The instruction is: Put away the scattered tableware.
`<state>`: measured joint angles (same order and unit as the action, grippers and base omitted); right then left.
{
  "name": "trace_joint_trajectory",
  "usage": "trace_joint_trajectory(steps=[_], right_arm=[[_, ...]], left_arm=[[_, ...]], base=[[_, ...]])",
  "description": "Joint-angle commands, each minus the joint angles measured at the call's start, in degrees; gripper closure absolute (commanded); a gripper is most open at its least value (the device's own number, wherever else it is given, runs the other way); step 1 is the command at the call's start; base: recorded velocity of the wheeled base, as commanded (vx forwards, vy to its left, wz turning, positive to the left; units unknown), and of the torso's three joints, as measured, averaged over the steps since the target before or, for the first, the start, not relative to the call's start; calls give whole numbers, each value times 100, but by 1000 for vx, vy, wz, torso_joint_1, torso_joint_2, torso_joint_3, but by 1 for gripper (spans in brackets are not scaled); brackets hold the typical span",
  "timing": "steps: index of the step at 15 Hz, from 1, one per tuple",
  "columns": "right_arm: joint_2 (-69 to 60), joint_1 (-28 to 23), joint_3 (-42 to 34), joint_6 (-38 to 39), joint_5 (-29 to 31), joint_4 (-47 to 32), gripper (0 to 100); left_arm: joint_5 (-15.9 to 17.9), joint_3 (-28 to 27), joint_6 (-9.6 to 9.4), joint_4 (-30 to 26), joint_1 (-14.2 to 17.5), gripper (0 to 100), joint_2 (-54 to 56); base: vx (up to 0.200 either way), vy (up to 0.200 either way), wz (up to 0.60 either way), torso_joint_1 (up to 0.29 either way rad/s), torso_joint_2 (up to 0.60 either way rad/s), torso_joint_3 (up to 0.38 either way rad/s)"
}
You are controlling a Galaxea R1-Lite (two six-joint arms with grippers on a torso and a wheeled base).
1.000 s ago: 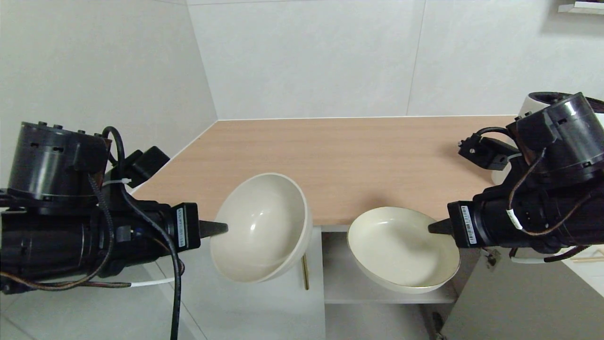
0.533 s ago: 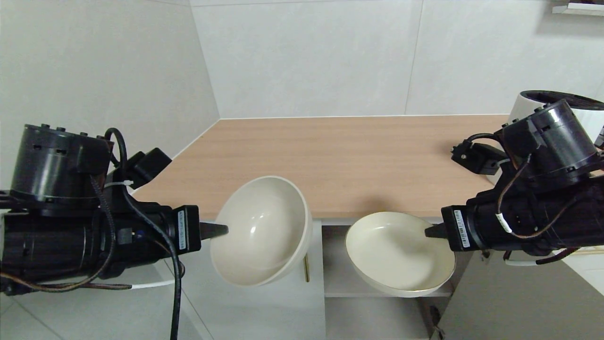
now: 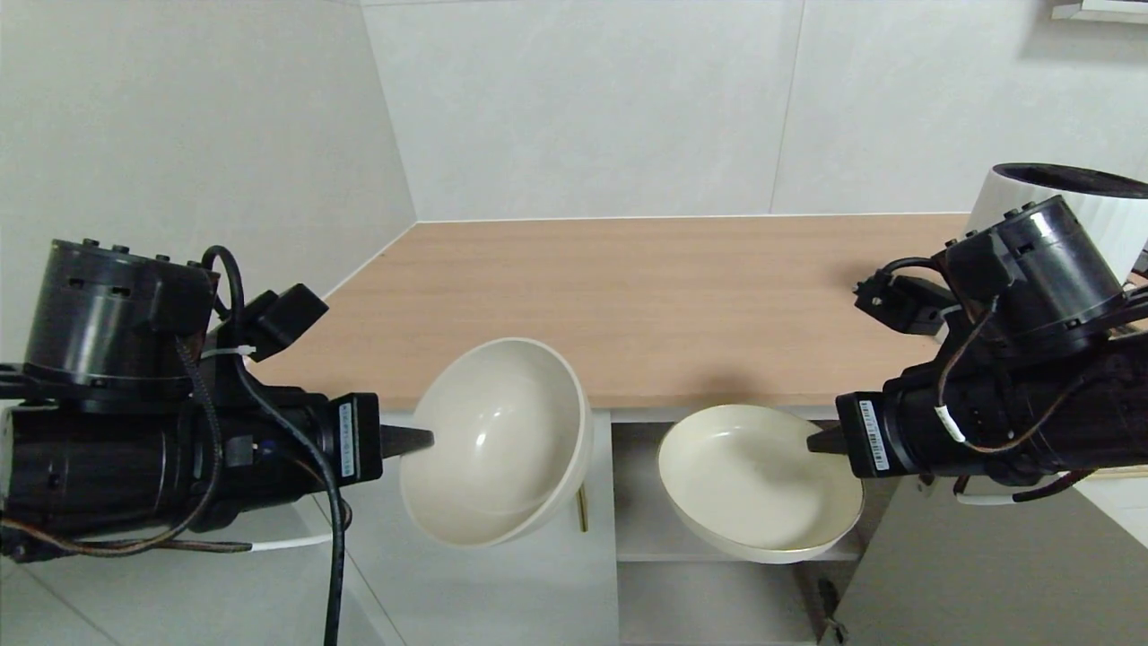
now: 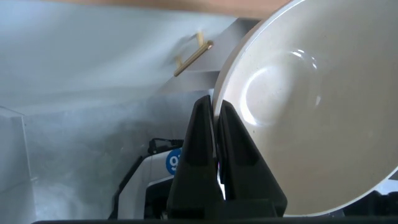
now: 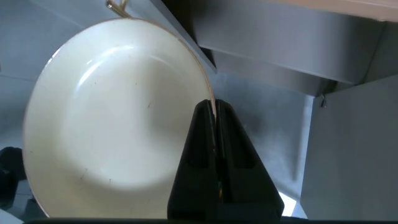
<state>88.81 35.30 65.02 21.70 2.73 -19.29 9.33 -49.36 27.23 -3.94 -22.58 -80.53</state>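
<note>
Now we hold both dishes out before the counter (image 3: 646, 296): left gripper (image 3: 421, 440) clamped on the bowl (image 3: 493, 440) rim, right gripper (image 3: 816, 440) on the plate (image 3: 753, 484) rim. The plate is still held in front of the open cabinet shelf (image 3: 637, 502), so stowing looks close.

One deep bowl (image 3: 502, 449), one shallow plate (image 3: 753, 480), one white canister (image 3: 1126, 220)

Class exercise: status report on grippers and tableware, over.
Left gripper, jaws shut on deep round cream bowl. Right gripper, jaws shut on shallow round cream dish. Dish before open white cabinet shelf; no obstruction seen.
</note>
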Motion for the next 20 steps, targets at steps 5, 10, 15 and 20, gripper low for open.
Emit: trace_joint_trajectory(steps=[5, 10, 15, 20], right_arm=[[75, 3, -25, -8, 26, 21, 100], [128, 3, -34, -43, 26, 21, 100], [154, 3, -34, -43, 26, 21, 100], [304, 3, -34, -43, 26, 21, 100]], left_arm=[[-1, 14, -25, -2, -1, 100, -15], [-1, 14, -25, -2, -1, 100, -24], [-1, 14, -25, -2, -1, 100, -24], [-1, 14, -25, -2, -1, 100, -24]], base=[[0, 0, 0, -165, 438, 263], [0, 0, 0, -152, 460, 298], [0, 0, 0, -84, 352, 258], [0, 0, 0, -12, 25, 18]])
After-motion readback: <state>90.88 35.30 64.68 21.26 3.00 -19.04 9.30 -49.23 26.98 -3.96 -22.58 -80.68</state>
